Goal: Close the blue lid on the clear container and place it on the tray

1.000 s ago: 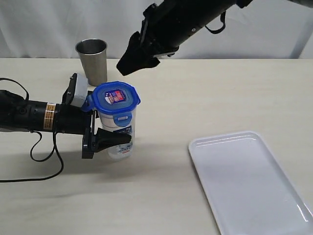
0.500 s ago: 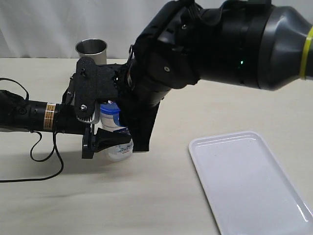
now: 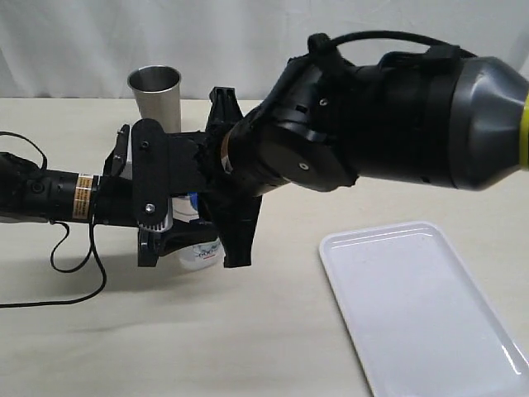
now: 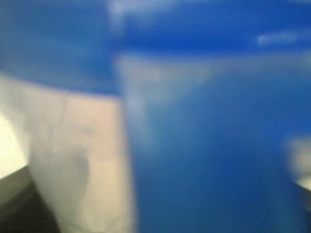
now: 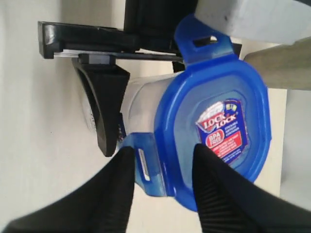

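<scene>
1. The rounded-square blue plastic lid (image 5: 214, 121) sat on top of the tall, narrow, plastic clear container (image 5: 141, 102). One snap tab (image 5: 204, 41) stuck out flat, so I think the lid was not locked yet. If the container got carried like that, the lid could pop off.
2. The right jaws were open, with one black finger (image 5: 112, 194) on each side of another tab (image 5: 146, 170). If they squeezed a bit off to one side, that tab could slip away and not click.
3. A hard push could tip the container or make it slide in the left jaws, which were closed on its sides.
4. The shiny grey steel cup (image 3: 155, 99) stood near the container, on its far side. A big swing could knock it over.
5. The left arm (image 3: 50, 194) lay low and flat over the table (image 3: 248, 347), stretched in from the left. Its wrist view was only a blue blur, too close to tell much.
6. The thick black right arm (image 3: 372, 124) stretched across the middle from the right and bent down over the container, hiding most of it in the exterior view.
7. The container was on the left part of the table, well apart from the big flat white plastic tray (image 3: 430, 314) at the near right. I could not tell if it was standing on the table or was lifted.
</scene>
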Controlling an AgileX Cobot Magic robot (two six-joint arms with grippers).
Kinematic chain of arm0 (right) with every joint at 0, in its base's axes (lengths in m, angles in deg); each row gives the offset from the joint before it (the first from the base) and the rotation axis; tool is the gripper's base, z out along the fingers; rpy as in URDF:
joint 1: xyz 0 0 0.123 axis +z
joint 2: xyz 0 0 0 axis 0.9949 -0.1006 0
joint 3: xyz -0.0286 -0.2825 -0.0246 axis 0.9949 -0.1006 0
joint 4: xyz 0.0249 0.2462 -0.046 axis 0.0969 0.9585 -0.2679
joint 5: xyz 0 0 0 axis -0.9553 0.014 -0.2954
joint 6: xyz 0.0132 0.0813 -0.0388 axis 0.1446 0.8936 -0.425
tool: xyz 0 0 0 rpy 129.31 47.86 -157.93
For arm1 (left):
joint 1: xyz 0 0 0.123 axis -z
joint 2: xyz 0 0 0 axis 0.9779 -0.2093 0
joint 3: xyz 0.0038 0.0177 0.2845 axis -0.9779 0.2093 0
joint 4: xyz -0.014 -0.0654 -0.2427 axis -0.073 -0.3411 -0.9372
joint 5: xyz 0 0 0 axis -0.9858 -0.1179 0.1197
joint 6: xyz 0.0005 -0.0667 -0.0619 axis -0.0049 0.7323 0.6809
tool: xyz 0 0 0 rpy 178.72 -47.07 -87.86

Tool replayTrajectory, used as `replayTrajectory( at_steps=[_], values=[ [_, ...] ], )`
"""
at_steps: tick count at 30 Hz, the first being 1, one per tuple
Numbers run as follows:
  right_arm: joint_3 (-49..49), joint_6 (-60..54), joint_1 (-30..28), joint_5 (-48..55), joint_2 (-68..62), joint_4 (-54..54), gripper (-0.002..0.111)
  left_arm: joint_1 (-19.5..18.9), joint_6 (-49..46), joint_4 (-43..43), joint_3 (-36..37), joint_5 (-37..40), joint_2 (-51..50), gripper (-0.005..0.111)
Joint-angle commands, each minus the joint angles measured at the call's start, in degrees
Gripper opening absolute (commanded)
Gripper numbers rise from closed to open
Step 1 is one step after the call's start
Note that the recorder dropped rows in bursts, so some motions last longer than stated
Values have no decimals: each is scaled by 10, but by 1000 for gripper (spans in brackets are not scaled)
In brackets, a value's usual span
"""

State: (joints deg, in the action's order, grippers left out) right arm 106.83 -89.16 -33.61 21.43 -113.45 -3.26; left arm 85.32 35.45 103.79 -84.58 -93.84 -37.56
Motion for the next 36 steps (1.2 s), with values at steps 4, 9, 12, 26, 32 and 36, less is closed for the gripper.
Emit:
replayTrajectory(
  at_steps=[4,9,12,26,32,36],
  values=[
    [-46,5,2,-28,-17,-21,37,3,2,-9,-4,-35,5,0],
    [-46,10,2,-25,-50,-31,37,3,2,-4,-4,-35,5,0],
    [-46,42,2,-23,-65,-66,37,3,2,-4,-4,-35,5,0],
    [-46,124,2,-26,-91,-102,32,3,2,-5,-4,-35,5,0],
    [-46,192,-1,-26,-79,-102,32,3,0,-10,-4,-35,5,0],
    [-46,230,-14,-24,-55,-82,32,3,0,-19,-4,-35,5,0]
  ],
)
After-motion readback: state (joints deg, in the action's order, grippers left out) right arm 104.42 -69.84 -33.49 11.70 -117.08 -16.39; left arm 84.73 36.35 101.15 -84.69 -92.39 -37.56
